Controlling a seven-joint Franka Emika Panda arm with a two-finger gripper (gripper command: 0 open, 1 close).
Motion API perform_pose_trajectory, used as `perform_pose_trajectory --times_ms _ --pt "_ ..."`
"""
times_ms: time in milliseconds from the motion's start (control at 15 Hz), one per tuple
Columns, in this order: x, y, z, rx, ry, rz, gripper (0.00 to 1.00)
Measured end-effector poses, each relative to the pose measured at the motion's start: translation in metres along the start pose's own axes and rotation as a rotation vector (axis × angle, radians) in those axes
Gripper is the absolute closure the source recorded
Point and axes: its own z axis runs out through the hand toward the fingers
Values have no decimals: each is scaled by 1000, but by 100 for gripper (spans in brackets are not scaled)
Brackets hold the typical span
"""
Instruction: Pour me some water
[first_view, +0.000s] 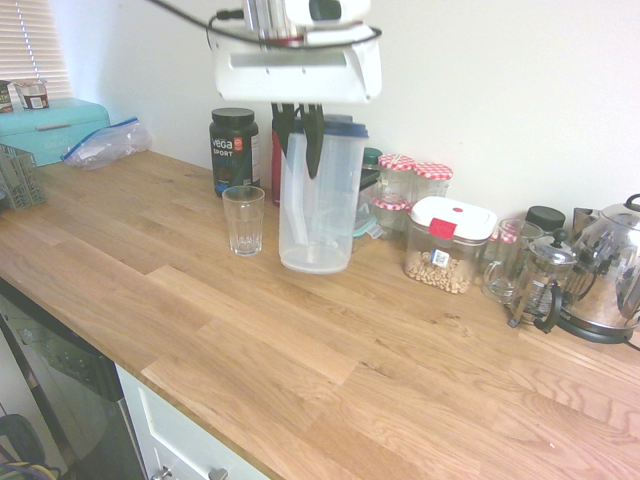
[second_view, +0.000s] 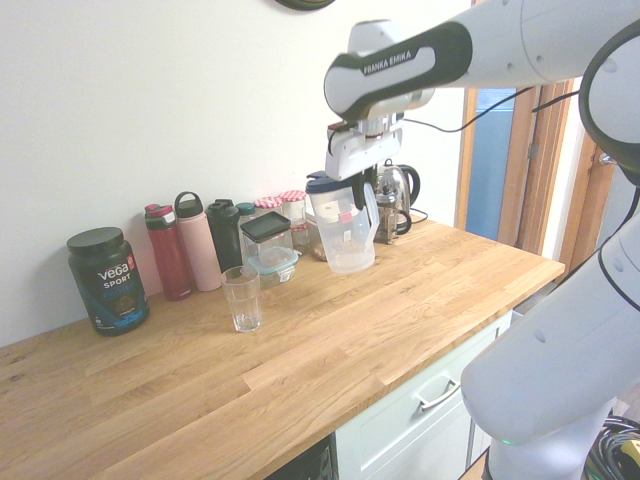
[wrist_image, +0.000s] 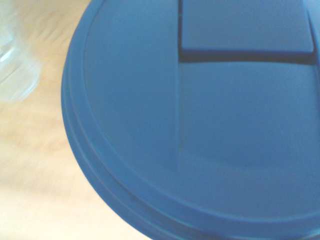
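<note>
Our end effector (first_view: 298, 142) is clamped on the handle of the nearly upright pitcher (second_view: 343, 228), beside the drinking glass (second_view: 242, 299) on the desk (second_view: 290, 365). We judge the pour finished; next, lower and release.
</note>
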Motion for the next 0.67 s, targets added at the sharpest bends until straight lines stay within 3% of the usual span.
perform_pose_trajectory --times_ms 400,667 --pt "-1 44 69 82 167 263 100" --pt "-8 48 82 74 117 316 100"
